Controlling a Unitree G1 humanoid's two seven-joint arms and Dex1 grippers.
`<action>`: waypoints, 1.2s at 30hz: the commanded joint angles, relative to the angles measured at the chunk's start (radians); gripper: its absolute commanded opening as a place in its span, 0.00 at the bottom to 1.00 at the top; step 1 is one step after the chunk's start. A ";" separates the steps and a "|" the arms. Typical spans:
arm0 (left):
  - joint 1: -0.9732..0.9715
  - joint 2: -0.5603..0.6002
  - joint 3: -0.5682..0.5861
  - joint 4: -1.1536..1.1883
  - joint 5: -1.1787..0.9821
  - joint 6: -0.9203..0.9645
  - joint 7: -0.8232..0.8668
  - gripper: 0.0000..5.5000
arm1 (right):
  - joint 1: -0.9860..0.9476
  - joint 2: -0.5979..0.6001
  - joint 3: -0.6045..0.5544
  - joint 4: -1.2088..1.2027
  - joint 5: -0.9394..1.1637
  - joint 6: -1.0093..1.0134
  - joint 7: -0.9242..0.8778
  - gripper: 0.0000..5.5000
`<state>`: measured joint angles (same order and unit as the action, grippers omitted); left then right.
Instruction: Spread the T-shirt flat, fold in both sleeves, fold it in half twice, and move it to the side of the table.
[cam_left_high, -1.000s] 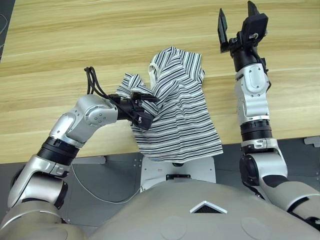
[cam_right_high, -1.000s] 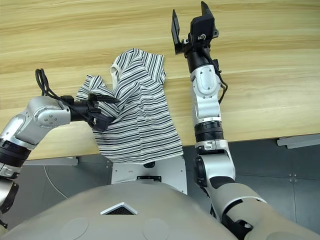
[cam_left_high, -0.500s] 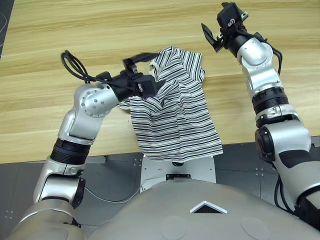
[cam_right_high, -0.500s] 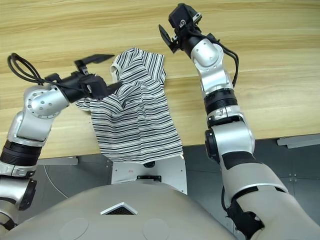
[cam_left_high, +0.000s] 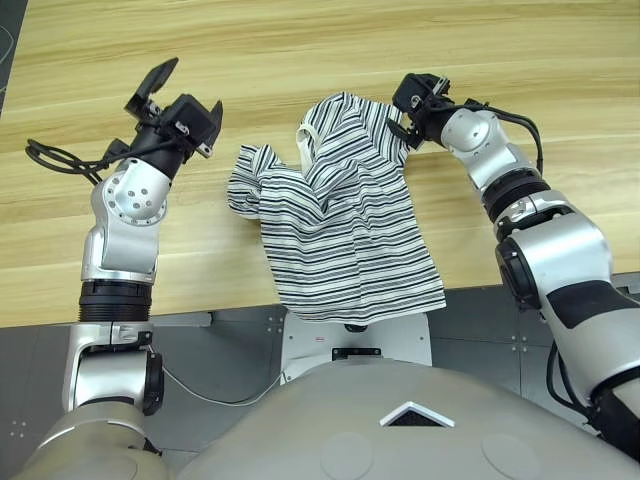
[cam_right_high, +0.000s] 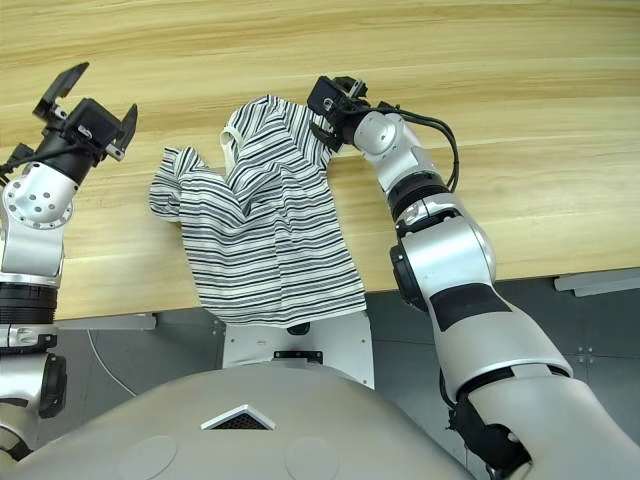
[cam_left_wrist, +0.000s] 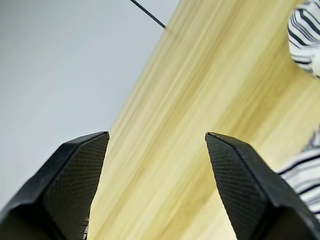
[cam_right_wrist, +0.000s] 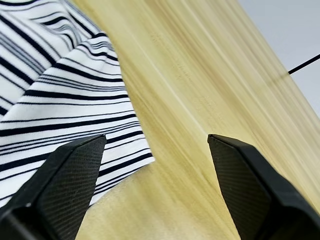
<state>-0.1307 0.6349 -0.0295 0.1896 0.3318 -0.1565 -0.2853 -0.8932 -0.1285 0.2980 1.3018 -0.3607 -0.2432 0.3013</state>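
Hanging over the near edge of the wooden table (cam_left_high: 200, 260), the lower part of the striped T-shirt (cam_left_high: 345, 230) drapes out of the tabletop's plane, and what lies behind that flap is hidden. The rest of the garment rests rumpled on the wood near the middle of the near edge, not flat. One sleeve (cam_left_high: 250, 172) is bunched into a wad on the robot's left. The opposite sleeve cannot be made out among the folds. The white collar (cam_left_high: 305, 135) shows only as a partial loop, its far half tucked under the cloth.

Farther back on the left, the left gripper (cam_left_wrist: 156, 135) is held above bare wood, well apart from the shirt, fingers spread wide and holding nothing.

At the shirt's far right corner sits the right gripper (cam_right_wrist: 156, 136), also released, with its fingers parted. One finger lies over the striped edge, the other over bare wood. Whether either pad touches the cloth cannot be told, and in the head views its fingertips blend into the dark housing.

Beyond the table's far edge, grey floor (cam_left_wrist: 60, 60) carries a thin dark line (cam_left_wrist: 147, 14), cut off by the frame.
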 joint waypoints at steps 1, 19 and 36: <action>0.047 0.000 -0.036 0.020 -0.007 0.009 -0.055 0.65 | -0.002 0.003 0.030 0.025 -0.048 0.023 -0.045 0.68; -0.015 0.073 -0.192 0.358 0.166 -0.008 -0.059 0.65 | 0.025 -0.036 0.097 0.031 -0.135 0.011 -0.078 0.68; -0.098 0.024 -0.111 0.380 0.071 -0.127 0.162 0.65 | -0.014 -0.264 0.172 0.061 -0.276 0.088 -0.261 0.68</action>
<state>-0.2015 0.6837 -0.1784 0.5569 0.4267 -0.2451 -0.1934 -0.8867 -0.3808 0.4682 1.3570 -0.6275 -0.1682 0.0484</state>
